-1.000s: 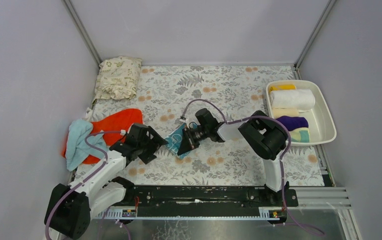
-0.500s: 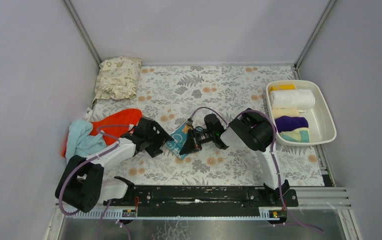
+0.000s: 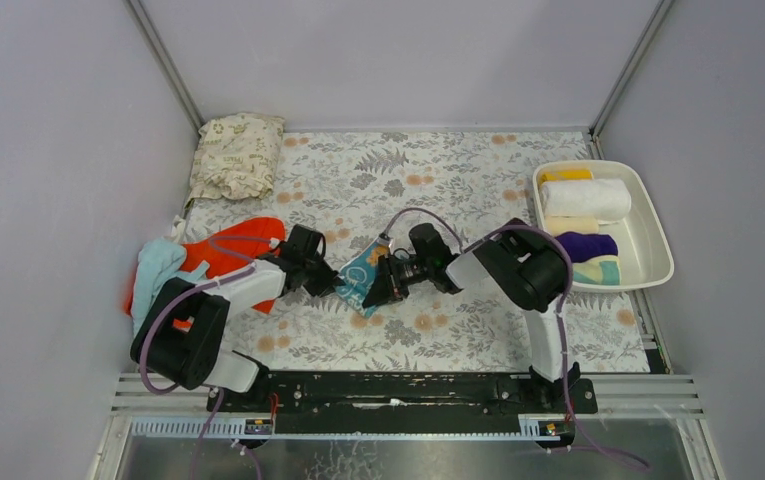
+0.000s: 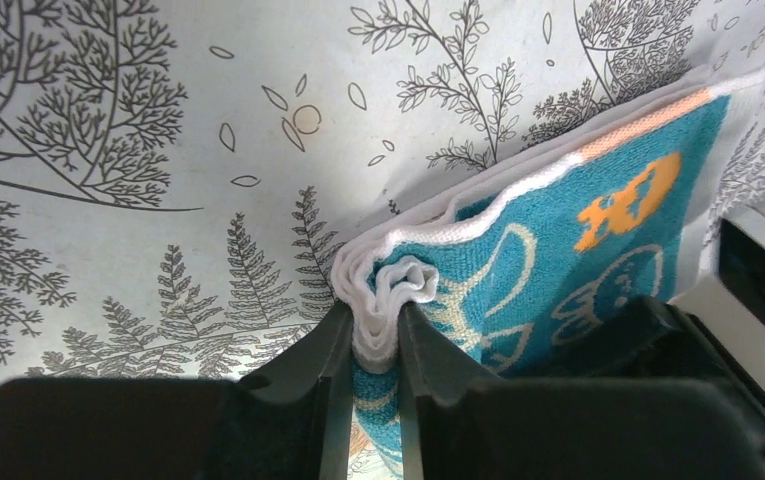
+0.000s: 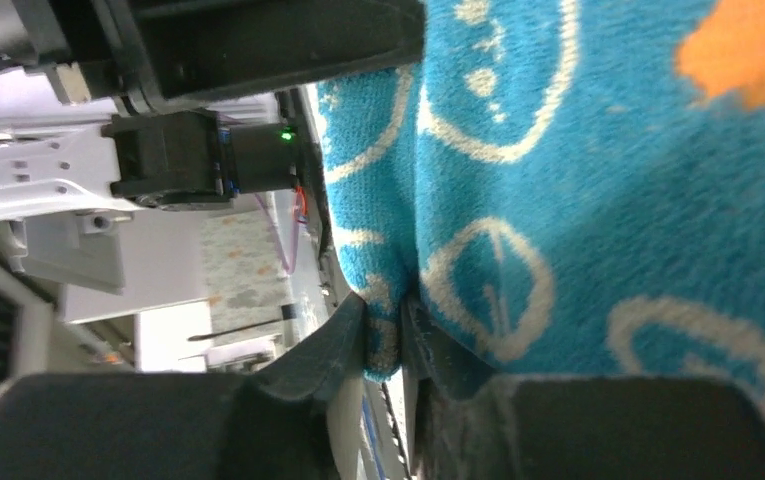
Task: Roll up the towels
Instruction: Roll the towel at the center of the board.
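A teal towel with printed pictures (image 3: 360, 273) lies on the floral mat between my two grippers. My left gripper (image 3: 328, 279) is at its left edge. In the left wrist view the left gripper (image 4: 374, 328) is shut on the bunched white hem of the teal towel (image 4: 578, 230). My right gripper (image 3: 380, 288) is at the towel's right side. Seen from the right wrist, the right gripper (image 5: 385, 330) pinches a fold of the teal towel (image 5: 598, 170). An orange-red towel (image 3: 230, 248) and a light blue towel (image 3: 157, 270) lie heaped at the left.
A white tray (image 3: 660, 250) at the right holds rolled towels: yellow (image 3: 565, 175), white (image 3: 586, 197), cream (image 3: 570, 224), purple (image 3: 585, 245) and a pale teal one (image 3: 600, 270). A beige leaf-printed cushion (image 3: 236, 155) sits at the back left. The floral mat (image 3: 438, 170) covers the table.
My left gripper has moved right to the teal towel's left edge and shut on its hem. The right gripper stays on the towel, shifted slightly right.
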Available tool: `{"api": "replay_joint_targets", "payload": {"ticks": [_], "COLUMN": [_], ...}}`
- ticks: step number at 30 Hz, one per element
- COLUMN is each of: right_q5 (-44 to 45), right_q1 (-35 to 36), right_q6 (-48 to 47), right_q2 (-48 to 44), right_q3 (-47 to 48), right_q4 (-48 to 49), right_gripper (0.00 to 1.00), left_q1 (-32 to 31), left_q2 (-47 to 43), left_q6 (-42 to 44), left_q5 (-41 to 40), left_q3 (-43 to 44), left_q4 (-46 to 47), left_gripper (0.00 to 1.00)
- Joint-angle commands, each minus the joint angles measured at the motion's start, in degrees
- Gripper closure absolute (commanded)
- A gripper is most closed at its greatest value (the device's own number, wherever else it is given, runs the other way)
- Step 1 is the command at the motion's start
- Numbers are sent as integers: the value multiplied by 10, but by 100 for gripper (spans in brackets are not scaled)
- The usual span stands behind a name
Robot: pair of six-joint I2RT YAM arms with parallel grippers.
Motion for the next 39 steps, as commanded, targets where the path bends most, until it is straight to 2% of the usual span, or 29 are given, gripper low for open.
{"api": "replay_joint_targets", "payload": {"ticks": [1, 5, 9, 12, 17, 20, 29, 39], "right_q5": [83, 200, 325, 431, 586, 650, 728, 821], "right_q1": [12, 49, 94, 149, 230, 274, 321, 327], "right_q6": [-186, -316, -383, -434, -480, -511, -552, -561], "right_q2": [-104, -177, -237, -263, -281, -270, -181, -129], "right_q3": [21, 58, 67, 77, 75, 92, 130, 129], "right_q4": [-234, -396, -453, -470, -441, -448, -448, -469], "right_gripper": [72, 57, 46, 42, 44, 46, 48, 48], "left_q1": [-9, -15, -21, -27, -32, -38, -46, -50], "left_q2": [25, 25, 30, 38, 49, 50, 58, 62], "left_q6": [45, 51, 49, 46, 42, 39, 34, 35], "left_q5": [-56, -66, -61, -59, -52, -58, -60, -66], "left_q3": [22, 35, 44, 55, 68, 72, 76, 72], "left_q4": [-84, -120, -144, -158, -170, -171, -173, -171], "left_gripper": [88, 89, 89, 90, 90, 90, 89, 89]}}
